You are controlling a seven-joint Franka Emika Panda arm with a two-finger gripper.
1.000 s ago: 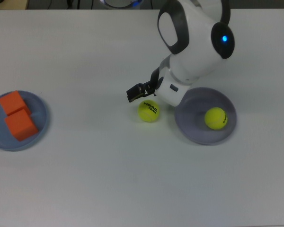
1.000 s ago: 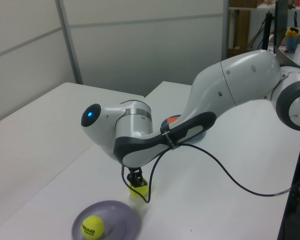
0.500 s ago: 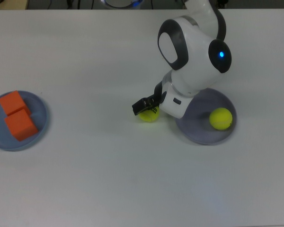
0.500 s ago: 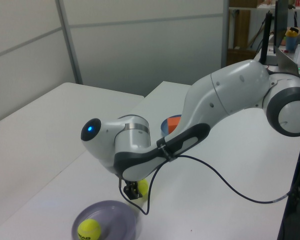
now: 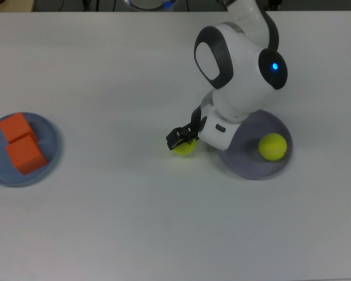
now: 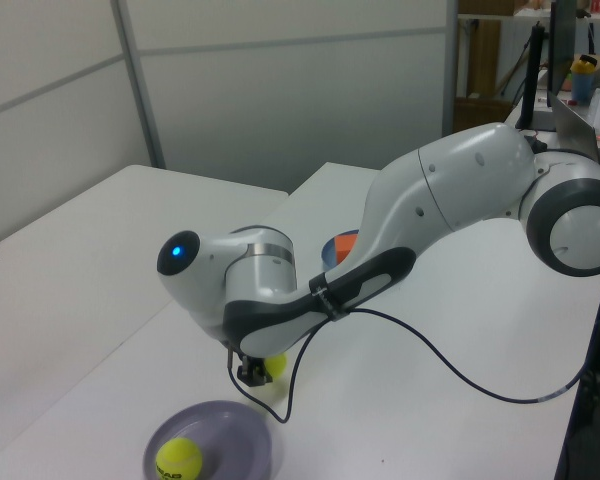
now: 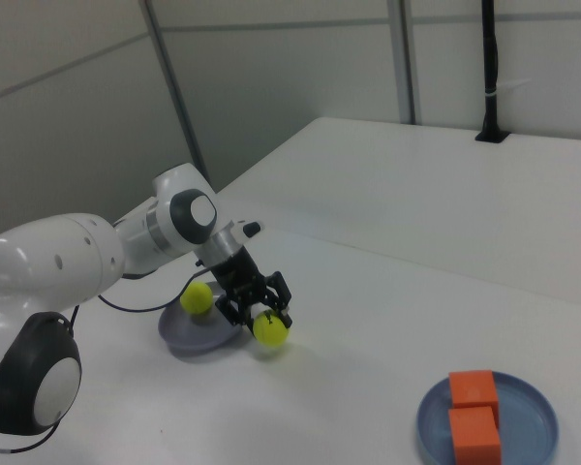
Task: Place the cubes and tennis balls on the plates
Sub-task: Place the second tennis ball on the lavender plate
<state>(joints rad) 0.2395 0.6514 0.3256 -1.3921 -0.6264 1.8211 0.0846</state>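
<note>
The table (image 5: 117, 211) between the two plates is wide and free. The arm (image 5: 237, 64) hangs over the lavender plate (image 5: 254, 170), and it blocks the way to it from the top view's upper side.

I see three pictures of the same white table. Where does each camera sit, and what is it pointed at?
Top view: overhead, looking straight down on the white table; shows the white arm's wrist and the gripper.
Left view: raised beside the table, nearest the lavender plastic plate; shows the arm's outer part.
Right view: raised at the opposite end, nearest the light blue plate holding two orange cubes; shows the arm's base side.
All three share the gripper around one fuzzy yellow-green tennis ball, the other ball on the lavender plate.
</note>
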